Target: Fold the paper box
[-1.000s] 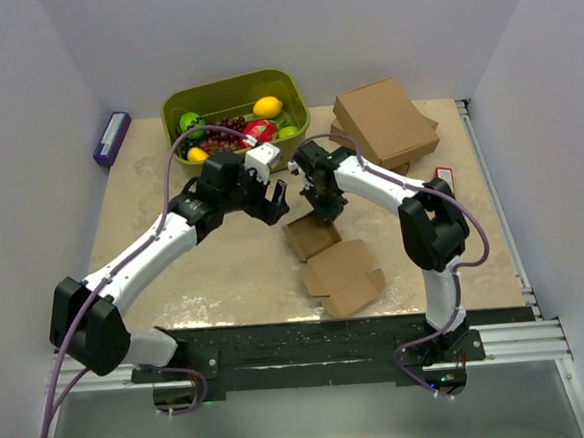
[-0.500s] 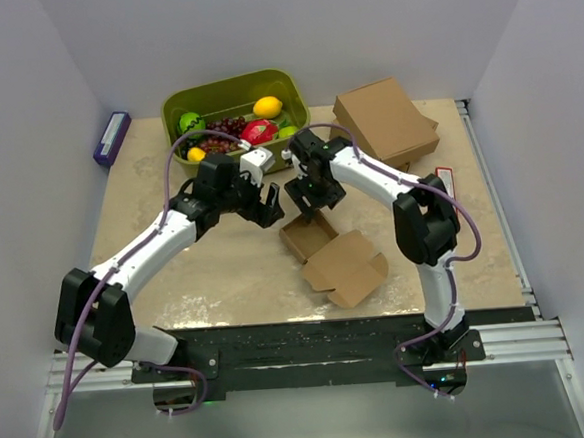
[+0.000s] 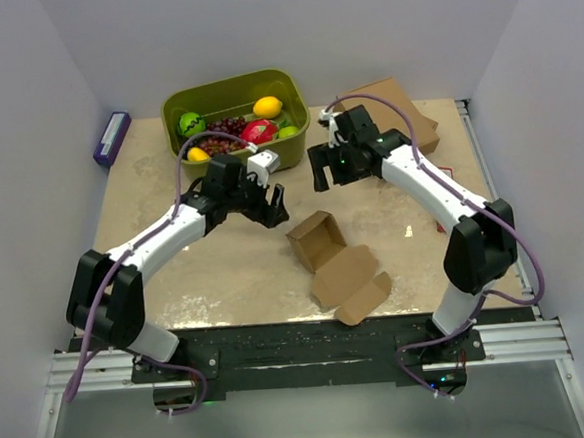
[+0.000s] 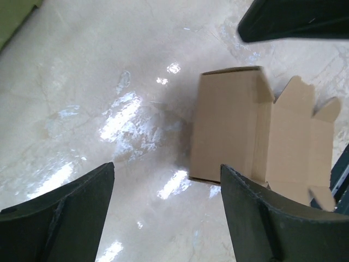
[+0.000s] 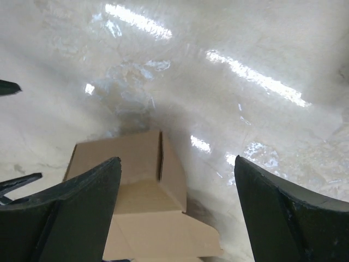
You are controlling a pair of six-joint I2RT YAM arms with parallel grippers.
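Paper box is sitting part-folded on the table, centre and toward the near edge. Its tray half is standing with walls up, and the lid panel and flaps are lying open toward the arm bases. Nothing is touching it. Left gripper is hovering just off its far-left corner, jaws spread and empty. Right gripper is hanging beyond the box, clear of it, jaws also spread wide and gripping nothing. Green bin of fruit is sitting at the far edge, with stacked cardboard boxes lying far right.
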